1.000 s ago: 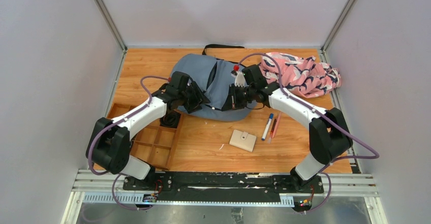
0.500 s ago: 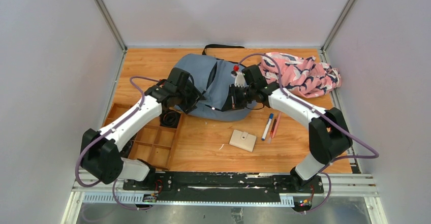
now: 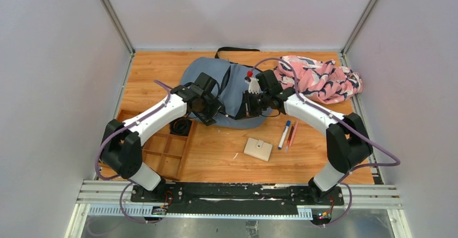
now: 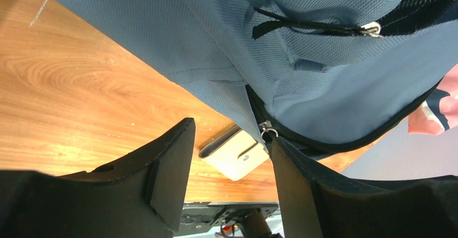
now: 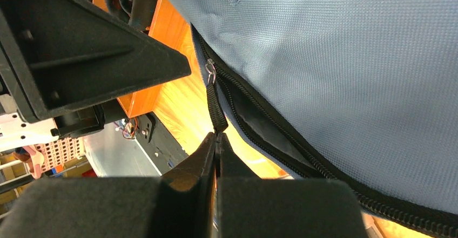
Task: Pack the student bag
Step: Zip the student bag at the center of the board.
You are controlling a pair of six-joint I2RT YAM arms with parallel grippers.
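The student bag [image 3: 229, 87], a grey-blue backpack, lies at the back middle of the table. My right gripper [image 5: 217, 136] is shut on the black zipper pull strap [image 5: 216, 106] at the bag's near edge, with the metal slider [image 5: 210, 70] just beyond. In the top view, this right gripper [image 3: 247, 106] rests on the bag's front. My left gripper [image 4: 231, 133] stands open at the bag's hem [image 4: 216, 81]. Its right finger [image 4: 302, 184] is close to a zipper slider [image 4: 266, 131]. Seen from above, the left gripper [image 3: 212, 114] sits at the bag's near-left edge.
A pink, white and navy cloth [image 3: 318, 79] lies at the back right. A beige wallet [image 3: 258, 149] and three pens [image 3: 284, 134] lie in front of the bag. A wooden divided tray [image 3: 162, 149] holding a black roll [image 3: 181, 126] sits at the left.
My left arm has moved only a little, keeping its open gripper at the bag's near edge. The right gripper has stayed shut on the zipper pull.
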